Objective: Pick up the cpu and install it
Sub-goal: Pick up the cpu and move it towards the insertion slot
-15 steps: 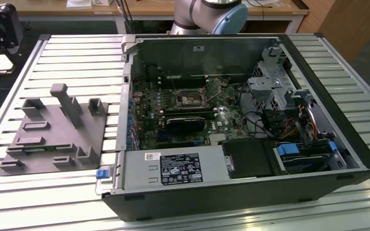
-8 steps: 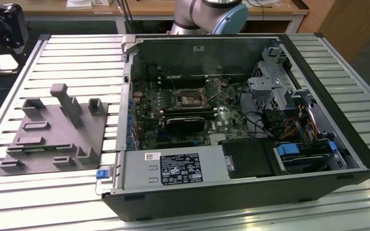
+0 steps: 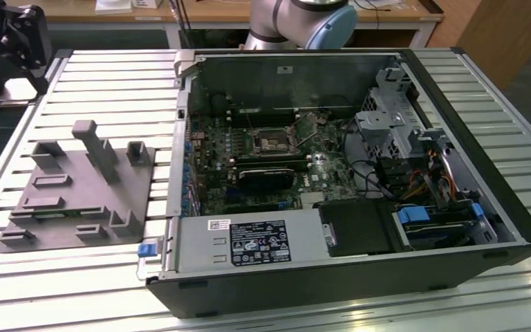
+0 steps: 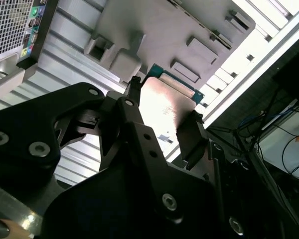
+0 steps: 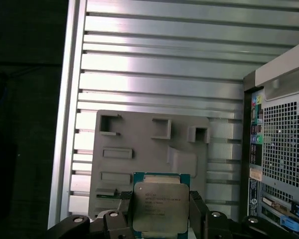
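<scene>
Gripper: the gripper (image 4: pixel 165 103) is closed on the cpu, its two black fingers (image 5: pixel 197 213) pressed to opposite edges of the chip and spread only as wide as the chip itself.
Cpu: the cpu (image 5: pixel 160 208) sits between the fingers with its pale metal lid facing the camera in the first wrist view. A thin green board edge shows around the lid in both wrist views.
Behind the cpu: the grey fixture plate (image 5: pixel 149 144) with raised blocks and slots lies on the slotted aluminium table (image 5: pixel 164 59). The chip is held well above the height of the plate.
Computer case: the open tower (image 3: pixel 339 294) lies on its side on the table, at the exterior view's right of the fixture plate (image 3: pixel 72 187).
Socket: the square black-framed socket (image 3: pixel 273 142) sits on the motherboard inside the case, well apart from the fixture plate.
Case rear: the perforated back panel (image 5: pixel 284 149) with coloured ports stands beside the fixture plate.
</scene>
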Controlling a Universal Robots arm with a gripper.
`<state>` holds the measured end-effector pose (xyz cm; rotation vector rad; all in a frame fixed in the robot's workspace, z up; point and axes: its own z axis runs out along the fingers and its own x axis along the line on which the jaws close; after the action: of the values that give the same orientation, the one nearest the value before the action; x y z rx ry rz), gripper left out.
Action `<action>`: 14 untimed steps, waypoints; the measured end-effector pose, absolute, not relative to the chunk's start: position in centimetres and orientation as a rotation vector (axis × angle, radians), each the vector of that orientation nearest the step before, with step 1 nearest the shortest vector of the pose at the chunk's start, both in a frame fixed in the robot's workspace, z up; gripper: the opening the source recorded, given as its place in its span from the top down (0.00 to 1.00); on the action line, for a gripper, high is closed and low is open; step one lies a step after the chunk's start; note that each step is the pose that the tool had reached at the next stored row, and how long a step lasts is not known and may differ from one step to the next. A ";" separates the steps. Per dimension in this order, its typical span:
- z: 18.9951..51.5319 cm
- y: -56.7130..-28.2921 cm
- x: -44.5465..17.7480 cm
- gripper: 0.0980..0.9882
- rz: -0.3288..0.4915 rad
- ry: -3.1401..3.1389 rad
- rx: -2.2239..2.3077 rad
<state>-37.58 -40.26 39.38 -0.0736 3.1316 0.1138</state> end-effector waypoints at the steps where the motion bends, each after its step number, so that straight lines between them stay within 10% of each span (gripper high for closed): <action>1: 39.4 -40.3 -37.4 0.50 0.114 3.132 -0.074; 14: 39.4 -40.3 -34.9 0.50 0.114 3.132 -0.074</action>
<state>-34.88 -40.26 39.38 -0.0737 3.1317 0.1137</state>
